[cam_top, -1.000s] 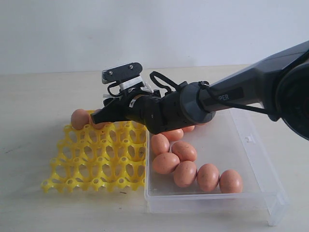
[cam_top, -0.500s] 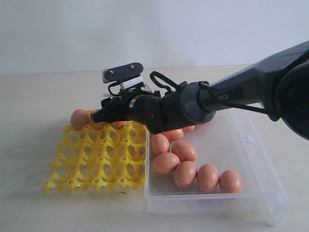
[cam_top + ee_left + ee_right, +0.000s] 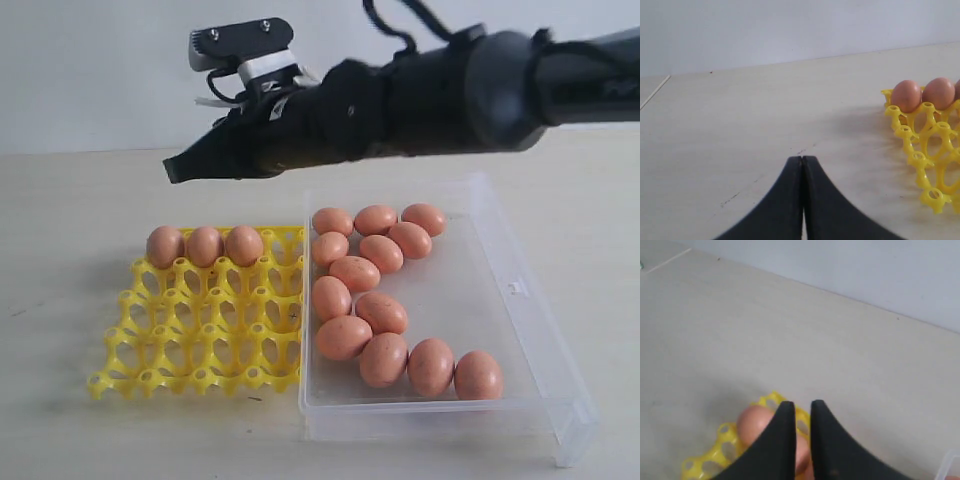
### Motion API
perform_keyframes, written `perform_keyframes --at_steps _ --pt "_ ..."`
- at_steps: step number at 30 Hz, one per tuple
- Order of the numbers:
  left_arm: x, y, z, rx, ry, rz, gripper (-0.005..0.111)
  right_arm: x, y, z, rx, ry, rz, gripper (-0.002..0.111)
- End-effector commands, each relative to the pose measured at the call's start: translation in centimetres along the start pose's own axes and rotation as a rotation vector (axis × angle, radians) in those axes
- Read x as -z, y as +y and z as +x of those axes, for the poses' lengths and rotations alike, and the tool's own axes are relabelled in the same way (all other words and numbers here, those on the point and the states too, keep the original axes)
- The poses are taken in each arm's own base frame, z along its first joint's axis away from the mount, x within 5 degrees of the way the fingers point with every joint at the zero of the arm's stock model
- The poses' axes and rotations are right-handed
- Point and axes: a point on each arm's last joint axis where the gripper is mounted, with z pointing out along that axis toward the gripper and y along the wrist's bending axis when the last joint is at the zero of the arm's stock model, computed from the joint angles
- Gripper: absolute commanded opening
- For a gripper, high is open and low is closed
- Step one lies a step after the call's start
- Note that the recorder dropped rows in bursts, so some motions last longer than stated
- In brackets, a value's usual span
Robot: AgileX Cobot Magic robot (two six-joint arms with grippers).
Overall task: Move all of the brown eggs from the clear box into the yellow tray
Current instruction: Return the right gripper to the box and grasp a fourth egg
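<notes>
the right end effector [image 3: 178,168] hangs above the yellow tray [image 3: 200,345], fingers [image 3: 782,440] almost closed on nothing; read this as clearance for the next reach into the clear box [image 3: 520,300]. three brown eggs [image 3: 204,245] sit in the tray's back row; thirteen lie loose in the box. the left end effector [image 3: 802,160] is clenched and empty over the bench [image 3: 740,125] beside the tray. you cannot find it in the exterior view, and the right wrist view shows one tray corner only, an egg half hidden behind the fingers
</notes>
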Motion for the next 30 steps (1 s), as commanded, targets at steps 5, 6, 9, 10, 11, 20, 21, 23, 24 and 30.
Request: perform_keyframes --at_steps 5,6,9,10,11,20,21,23,24,30 --pt "0.1 0.0 -0.2 0.008 -0.02 -0.001 0.0 7.2 -0.5 -0.4 0.053 0.381 -0.005 0.004" --pt "0.1 0.0 -0.2 0.008 -0.02 -0.001 0.0 8.1 -0.9 -0.3 0.023 0.431 0.024 0.007" --pt "0.1 0.0 -0.2 0.008 -0.02 -0.001 0.0 10.0 -2.2 0.0 -0.01 0.55 0.104 0.016" --pt "0.1 0.0 -0.2 0.008 -0.02 -0.001 0.0 10.3 -2.6 0.1 -0.02 0.567 0.123 0.02" --pt "0.1 0.0 -0.2 0.008 -0.02 -0.001 0.0 10.6 -3.2 0.1 -0.03 0.579 0.139 0.024" --pt "0.1 0.0 -0.2 0.008 -0.02 -0.001 0.0 8.0 -6.5 2.9 -0.006 0.692 0.162 0.055" --pt "0.1 0.0 -0.2 0.008 -0.02 -0.001 0.0 7.3 -6.7 3.3 0.022 0.696 0.155 0.056" --pt "0.1 0.0 -0.2 0.008 -0.02 -0.001 0.0 6.2 -6.8 3.9 0.067 0.697 0.139 0.057" --pt "0.1 0.0 -0.2 0.008 -0.02 -0.001 0.0 5.3 -7.0 4.4 0.101 0.698 0.126 0.057" --pt "0.1 0.0 -0.2 0.008 -0.02 -0.001 0.0 2.8 -7.3 7.9 0.147 0.852 0.08 0.057"
